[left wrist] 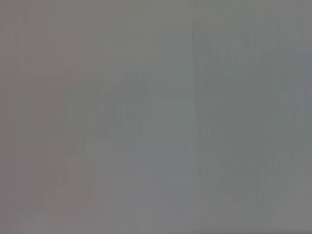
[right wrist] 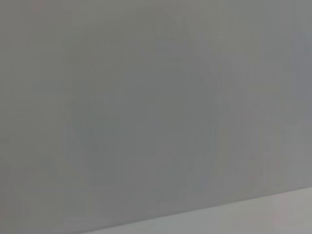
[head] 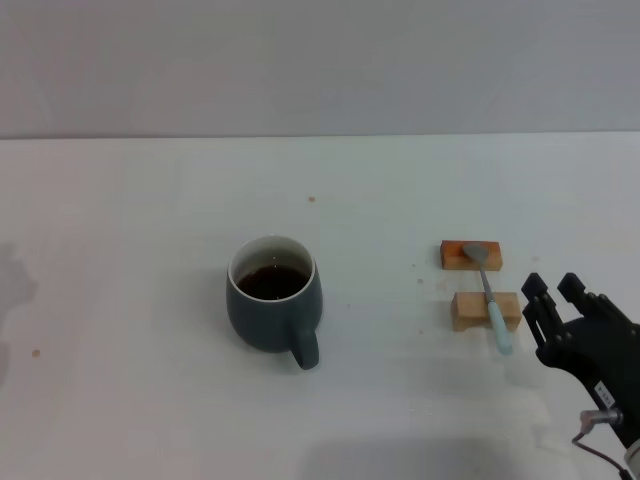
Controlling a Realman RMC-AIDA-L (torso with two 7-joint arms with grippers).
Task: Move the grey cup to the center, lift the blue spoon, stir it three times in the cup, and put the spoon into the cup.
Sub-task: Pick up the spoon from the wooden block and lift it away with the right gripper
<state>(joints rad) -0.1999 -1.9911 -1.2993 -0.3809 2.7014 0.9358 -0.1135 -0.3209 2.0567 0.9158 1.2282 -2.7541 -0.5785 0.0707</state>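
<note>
A white table (head: 150,400) is seen in the head view, reaching back to a grey wall. It carries everything else.

The grey cup (head: 273,305) is taken here as the landmark. It stands upright on the table, near the middle of the view. Its inner wall is white and a dark brown liquid is held inside. Its loop handle is turned toward the robot and a little to the robot's right.

The right gripper (head: 552,293) is seen well to the right of the cup, low at the right edge of the view. It is black, and its two fingers are held apart, with a clear gap between them. Nothing is held between them. The fingertips are just beside the handle end of the spoon, but touching cannot be confirmed.

Two small wooden blocks are placed to the right of the cup, well apart from it. The farther block (head: 471,254) is orange-brown, and the nearer block (head: 485,310) is paler.

The blue spoon (head: 487,295) is laid across both blocks. Its grey bowl rests on the farther block, and its pale blue handle passes over the nearer block and points toward the robot.

The left gripper is not seen in any view. Only a plain grey surface is shown in the left wrist view, and the right one also shows a white strip at the bottom.
</note>
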